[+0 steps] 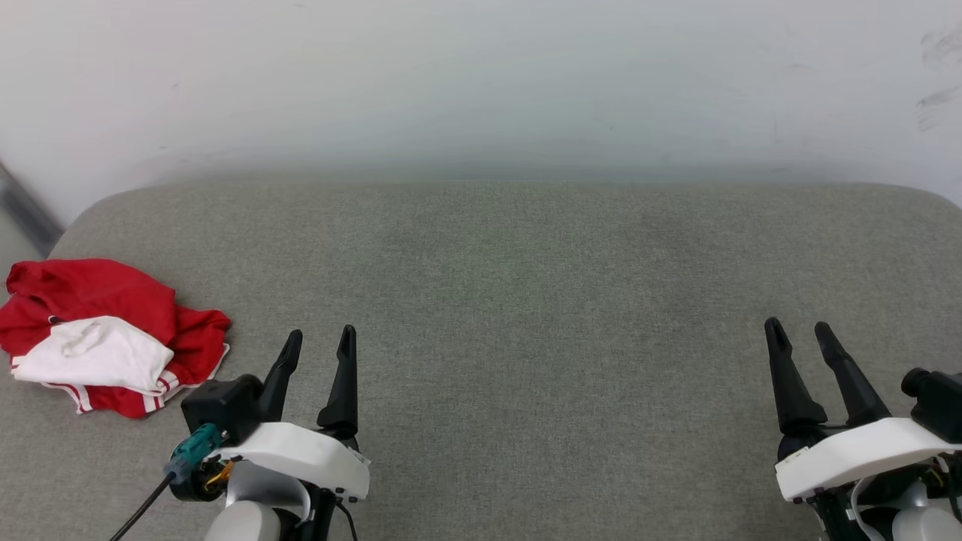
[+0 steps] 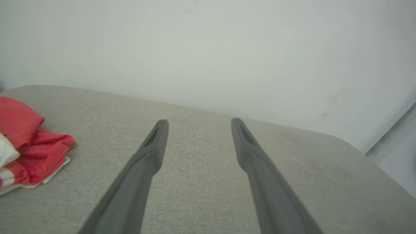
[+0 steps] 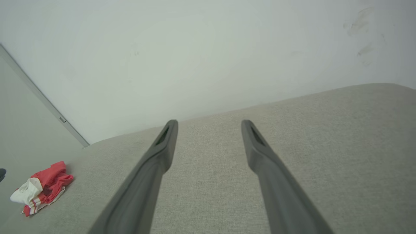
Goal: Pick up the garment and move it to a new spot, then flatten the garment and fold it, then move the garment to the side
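Garment [image 1: 113,338] bunched, lettering hidden; left end effector [image 1: 322,334], right end effector [image 1: 798,327] released, empty

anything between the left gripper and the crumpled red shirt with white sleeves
Nothing: only bare grey woven cushion separates the open left gripper from the crumpled red shirt with white sleeves. The head view shows it.

Head camera looked down on grey cushion [image 1: 526,300]; wrist cameras skimmed low toward wall [image 2: 208,48]; all shared garment [image 1: 113,300].
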